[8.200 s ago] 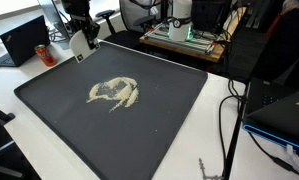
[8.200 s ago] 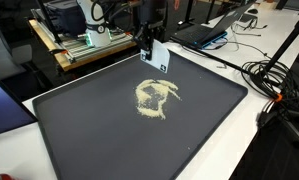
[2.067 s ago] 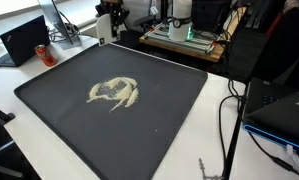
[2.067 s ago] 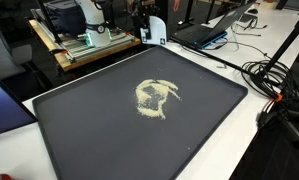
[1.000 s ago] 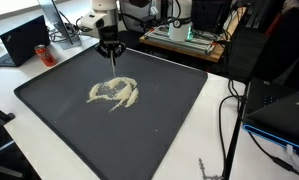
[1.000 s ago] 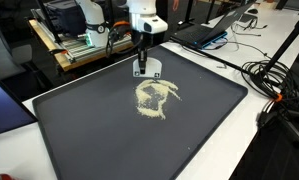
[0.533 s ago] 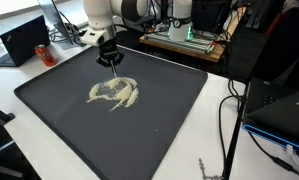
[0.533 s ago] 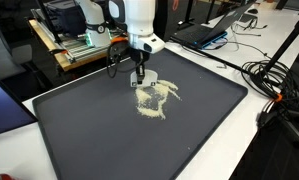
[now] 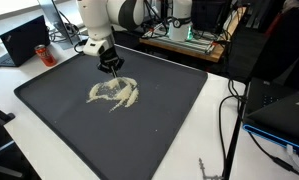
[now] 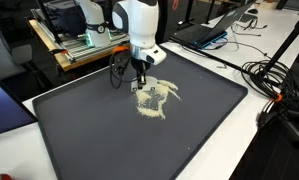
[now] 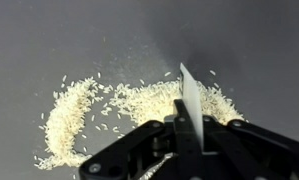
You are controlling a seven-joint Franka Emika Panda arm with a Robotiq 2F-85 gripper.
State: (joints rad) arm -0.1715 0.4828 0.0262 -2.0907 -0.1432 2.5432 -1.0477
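Wrist view: gripper point(image 11: 187, 128) is clamped tight on a thin white card point(image 11: 189, 92). The card is flat with one curved edge and stands edge-on between the black fingers. It overlaps one lobe of the grain pile point(image 11: 94, 112) (can't tell whether it touches the surface).

In both exterior views the white arm point(image 9: 107, 18) reaches in over the far edge of the mat point(image 9: 164, 125). Its wrist points steeply down, slightly tilted, with the gripper at the pile's far side.

Grains are pale, rice-like and loose, in a ring-ish heap with strays around it. The heap lies about mid-mat, a bit toward the far edge. The mat is dark, matte and rectangular with rounded corners, on a white table point(image 9: 221, 150).

Compared with half a second ago, the gripper has come in from nearer the far edge and sits lower. The pile outline looks unchanged.
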